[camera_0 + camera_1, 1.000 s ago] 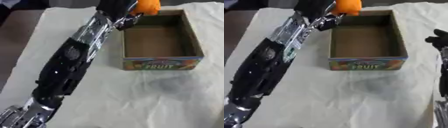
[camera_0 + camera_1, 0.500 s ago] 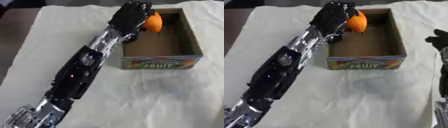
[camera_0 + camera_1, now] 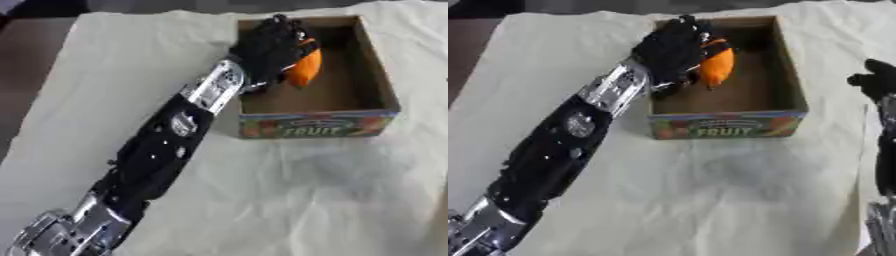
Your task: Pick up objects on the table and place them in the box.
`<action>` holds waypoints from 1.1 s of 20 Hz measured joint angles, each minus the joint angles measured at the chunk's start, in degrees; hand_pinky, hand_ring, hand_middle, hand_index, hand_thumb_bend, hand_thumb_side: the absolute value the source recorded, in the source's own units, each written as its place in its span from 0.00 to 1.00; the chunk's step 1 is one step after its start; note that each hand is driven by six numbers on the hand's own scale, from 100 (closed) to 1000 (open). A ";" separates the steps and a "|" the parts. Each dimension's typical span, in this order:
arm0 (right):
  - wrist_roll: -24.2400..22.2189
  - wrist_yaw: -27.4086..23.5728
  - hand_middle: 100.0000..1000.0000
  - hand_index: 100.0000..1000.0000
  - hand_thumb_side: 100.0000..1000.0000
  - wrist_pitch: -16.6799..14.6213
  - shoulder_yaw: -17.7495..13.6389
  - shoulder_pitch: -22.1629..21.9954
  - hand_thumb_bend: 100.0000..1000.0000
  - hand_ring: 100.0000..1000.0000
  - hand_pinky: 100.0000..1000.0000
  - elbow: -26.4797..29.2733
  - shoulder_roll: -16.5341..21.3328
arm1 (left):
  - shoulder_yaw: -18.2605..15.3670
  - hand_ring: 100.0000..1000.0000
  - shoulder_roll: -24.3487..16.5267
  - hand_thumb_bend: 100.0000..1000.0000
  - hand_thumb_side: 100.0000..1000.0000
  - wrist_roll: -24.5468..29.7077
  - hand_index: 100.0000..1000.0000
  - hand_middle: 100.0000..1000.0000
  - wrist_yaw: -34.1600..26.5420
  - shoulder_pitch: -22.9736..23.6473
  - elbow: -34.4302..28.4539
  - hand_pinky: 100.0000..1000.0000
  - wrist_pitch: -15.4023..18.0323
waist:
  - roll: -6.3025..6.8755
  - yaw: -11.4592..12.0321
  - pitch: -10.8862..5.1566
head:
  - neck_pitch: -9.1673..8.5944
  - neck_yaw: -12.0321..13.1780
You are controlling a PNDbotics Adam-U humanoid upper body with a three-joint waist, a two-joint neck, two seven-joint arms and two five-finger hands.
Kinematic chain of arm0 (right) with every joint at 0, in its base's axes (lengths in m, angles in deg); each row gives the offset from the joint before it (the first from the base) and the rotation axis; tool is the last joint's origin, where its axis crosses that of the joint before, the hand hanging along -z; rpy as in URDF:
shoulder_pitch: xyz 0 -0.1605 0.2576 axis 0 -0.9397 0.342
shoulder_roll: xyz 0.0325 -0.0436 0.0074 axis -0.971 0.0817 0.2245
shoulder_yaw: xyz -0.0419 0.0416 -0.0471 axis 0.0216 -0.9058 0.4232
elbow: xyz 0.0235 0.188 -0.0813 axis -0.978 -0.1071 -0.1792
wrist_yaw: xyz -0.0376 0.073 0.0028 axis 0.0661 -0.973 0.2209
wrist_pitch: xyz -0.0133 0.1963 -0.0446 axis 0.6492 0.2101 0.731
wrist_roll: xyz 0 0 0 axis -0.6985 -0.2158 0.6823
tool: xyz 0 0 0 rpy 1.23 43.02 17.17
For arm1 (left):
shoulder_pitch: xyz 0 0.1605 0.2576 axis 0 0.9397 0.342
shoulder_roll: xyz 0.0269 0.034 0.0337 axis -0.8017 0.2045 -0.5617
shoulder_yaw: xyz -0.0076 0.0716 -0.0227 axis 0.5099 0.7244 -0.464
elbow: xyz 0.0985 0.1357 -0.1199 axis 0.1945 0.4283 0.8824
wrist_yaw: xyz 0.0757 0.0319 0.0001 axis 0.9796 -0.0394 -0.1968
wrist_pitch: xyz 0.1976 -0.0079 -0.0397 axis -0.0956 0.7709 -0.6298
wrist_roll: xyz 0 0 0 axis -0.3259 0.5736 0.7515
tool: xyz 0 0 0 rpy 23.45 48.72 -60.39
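Swung inward over the last second: black left hand (image 3: 267, 47) now above the left side of the brown cardboard box with the printed "FRUIT" front (image 3: 317, 131), fingers curled round a smooth orange fruit-shaped object (image 3: 304, 67). Earlier held outside the far left corner; now hanging inside the box's opening, floor bare below. Not yet released, so placement looks nearly complete and likely needs only an opening of the fingers. Right hand (image 3: 875, 84) idle at the right edge above the cream cloth-covered table (image 3: 710, 190), fingers unreadable.
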 measured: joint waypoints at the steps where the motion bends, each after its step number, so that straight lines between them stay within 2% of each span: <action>1: -0.03 -0.05 0.59 0.81 0.96 -0.01 0.08 0.01 0.00 0.79 0.89 0.00 -0.09 | -0.08 0.75 0.10 0.35 0.01 0.39 0.87 0.75 0.46 0.00 0.01 0.63 0.20 | 0.04 -0.14 0.00 | 0.00 0.00; 5: -0.28 -0.33 0.59 0.81 0.96 -0.08 0.14 0.03 0.00 0.79 0.89 0.00 -0.14 | -0.08 0.78 0.23 0.49 0.11 1.25 0.92 0.77 2.83 0.00 0.02 0.65 1.04 | 0.10 -0.58 0.00 | -0.02 0.02; 8: -0.49 -0.37 0.60 0.81 0.95 0.07 0.19 0.03 0.00 0.79 0.89 0.00 -0.16 | -0.08 0.78 0.23 0.56 0.17 1.31 0.96 0.78 4.83 0.01 -0.01 0.65 1.16 | 0.12 -0.69 0.00 | -0.02 0.02; 12: -0.69 -0.64 0.60 0.81 0.95 0.22 0.49 0.03 0.00 0.79 0.89 0.00 -0.22 | -0.45 0.74 0.25 0.51 0.14 -0.09 0.93 0.75 5.48 0.12 -0.40 0.61 -0.24 | 0.13 -0.69 0.00 | -0.02 0.02; 14: -0.84 -0.75 0.60 0.81 0.95 0.30 0.50 0.04 0.00 0.80 0.89 0.00 -0.30 | -0.84 0.70 0.27 0.45 0.14 -1.62 0.91 0.74 4.43 0.24 -1.12 0.58 -1.53 | 0.13 -0.65 0.00 | -0.02 0.01; 17: -1.08 -0.77 0.60 0.81 0.95 0.32 0.51 0.04 0.00 0.80 0.89 0.00 -0.44 | -1.42 0.65 0.25 0.37 0.09 -4.27 0.87 0.72 0.84 0.67 -3.15 0.54 -3.59 | 0.13 -0.40 0.00 | -0.02 -0.05; 22: -1.21 -0.78 0.60 0.81 0.96 0.32 0.50 0.02 0.00 0.80 0.89 0.00 -0.56 | -2.32 0.61 -0.82 0.33 0.10 -5.98 0.85 0.72 -6.87 1.43 -8.50 0.51 -6.58 | 0.12 0.28 -0.06 | 0.02 -0.52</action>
